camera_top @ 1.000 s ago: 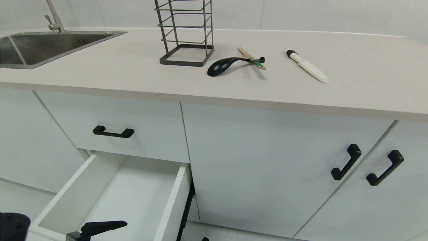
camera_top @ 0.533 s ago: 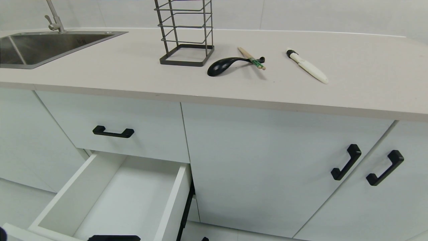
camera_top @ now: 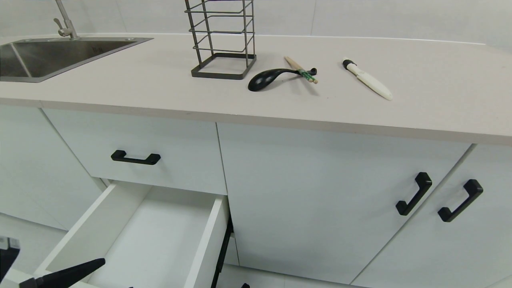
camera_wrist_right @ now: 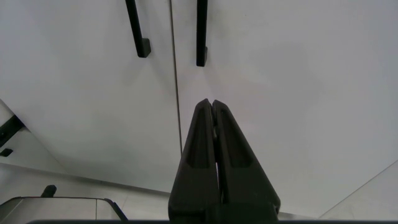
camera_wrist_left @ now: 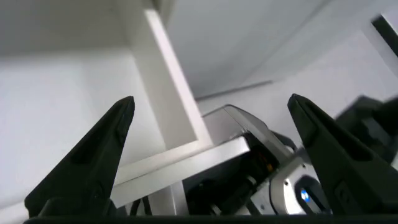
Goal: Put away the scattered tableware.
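Observation:
On the countertop [camera_top: 160,96] lie a black spoon [camera_top: 264,78], a pair of wooden chopsticks [camera_top: 301,69] crossing the spoon's handle, and a white utensil with a black end [camera_top: 366,79] further right. Below, at the lower left, a white drawer [camera_top: 206,236] stands pulled out with nothing in it. My left gripper [camera_wrist_left: 211,109] is open and hovers by the drawer's front corner [camera_wrist_left: 168,81]; one of its fingers [camera_top: 68,274] shows at the head view's bottom edge. My right gripper [camera_wrist_right: 212,104] is shut on nothing, low in front of the cabinet doors [camera_wrist_right: 261,74].
A dark wire rack [camera_top: 222,40] stands on the counter left of the spoon. A steel sink [camera_top: 48,56] with a tap sits at the far left. A closed drawer with a black handle [camera_top: 135,158] is above the open one. Two black door handles [camera_top: 414,194] are at the right.
The left gripper's finger has shifted leftward along the bottom of the head view, by the drawer's front. The tableware has not moved.

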